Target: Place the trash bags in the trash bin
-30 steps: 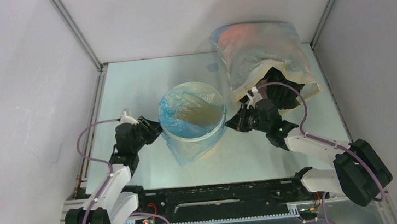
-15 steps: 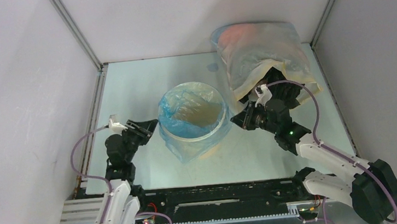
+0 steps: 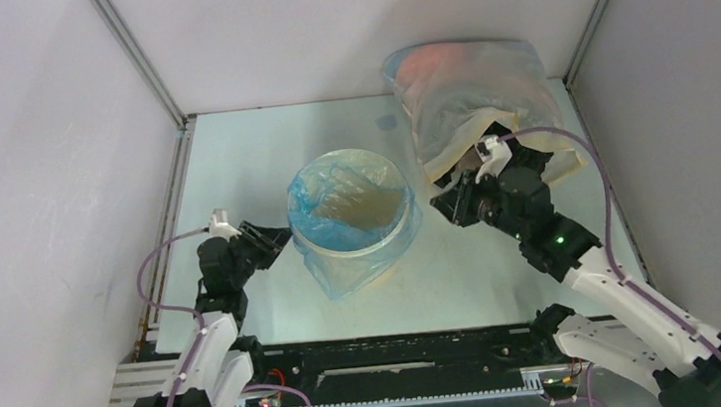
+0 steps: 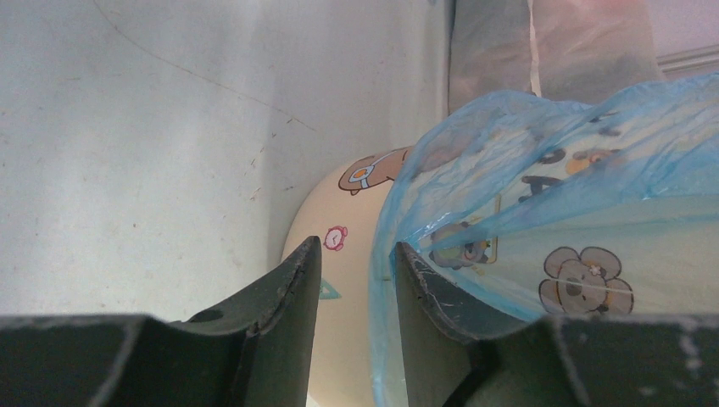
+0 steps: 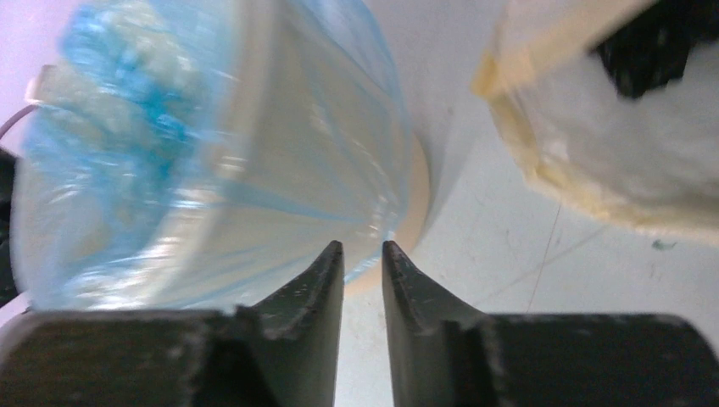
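Observation:
The tan trash bin [image 3: 362, 206] stands mid-table. A light-blue trash bag [image 3: 343, 265] lines it and hangs over its rim down the outside. My left gripper [image 3: 277, 239] is open at the bin's left side. In the left wrist view my left gripper [image 4: 356, 246] has the bag's edge [image 4: 526, 195] hanging against its right finger, with the cartoon-printed bin wall [image 4: 348, 280] behind. My right gripper [image 3: 441, 203] is just right of the bin. In the right wrist view my right gripper [image 5: 363, 246] stands narrowly open and empty, beside the bag [image 5: 212, 170] and the bin's base [image 5: 415, 195].
A large cloudy clear-and-beige sack [image 3: 476, 93] stands at the back right, just behind my right wrist; it also shows in the right wrist view [image 5: 610, 144]. Metal frame rails [image 3: 172, 202] and white walls bound the table on the left, back and right.
My right gripper has drawn back up and to the right, away from the bin towards the sack. My left wrist has shifted slightly left and back. The bag stays on the bin.

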